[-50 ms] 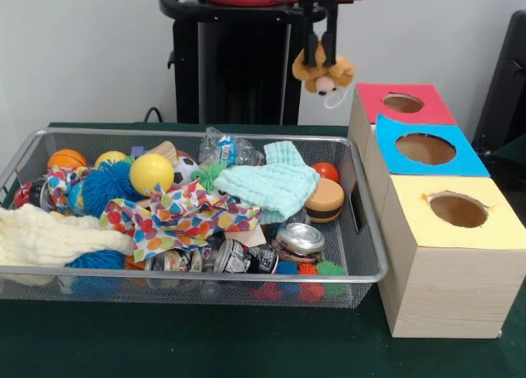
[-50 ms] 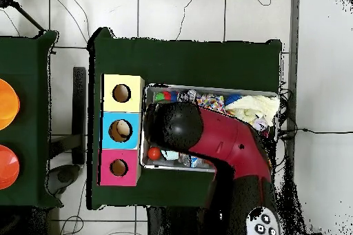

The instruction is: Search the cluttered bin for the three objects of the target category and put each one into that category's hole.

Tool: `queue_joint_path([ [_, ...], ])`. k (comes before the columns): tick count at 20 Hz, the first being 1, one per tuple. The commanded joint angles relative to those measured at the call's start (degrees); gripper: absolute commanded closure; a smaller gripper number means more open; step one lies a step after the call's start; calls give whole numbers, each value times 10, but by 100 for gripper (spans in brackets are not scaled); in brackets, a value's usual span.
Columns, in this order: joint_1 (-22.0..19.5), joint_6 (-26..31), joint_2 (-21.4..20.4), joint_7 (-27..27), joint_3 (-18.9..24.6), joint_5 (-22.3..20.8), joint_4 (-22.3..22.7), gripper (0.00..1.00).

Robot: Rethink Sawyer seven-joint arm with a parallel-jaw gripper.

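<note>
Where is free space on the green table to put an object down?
The green cloth in front of the wire bin is bare, up to the yellow box. The bin is crowded. The pincer holds a plush toy near the red box.

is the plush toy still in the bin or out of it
Out. The gripper holds the plush toy in the air beyond the bin, near the red box.

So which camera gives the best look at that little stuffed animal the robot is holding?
The front view. The stuffed animal hangs in plain sight from the gripper, its fingers shut on it, near the red-topped box. In the overhead view the arm covers it entirely.
</note>
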Motion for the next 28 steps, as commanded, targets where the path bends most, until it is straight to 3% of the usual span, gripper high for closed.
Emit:
queue_joint_path([
  [1,22,-56,-42,155,-7,33,120,100],
  [11,87,-65,-57,195,-51,41,138,100],
  [20,86,-86,-53,181,-51,49,153,100],
  [28,117,-74,-64,211,-74,44,152,100],
])
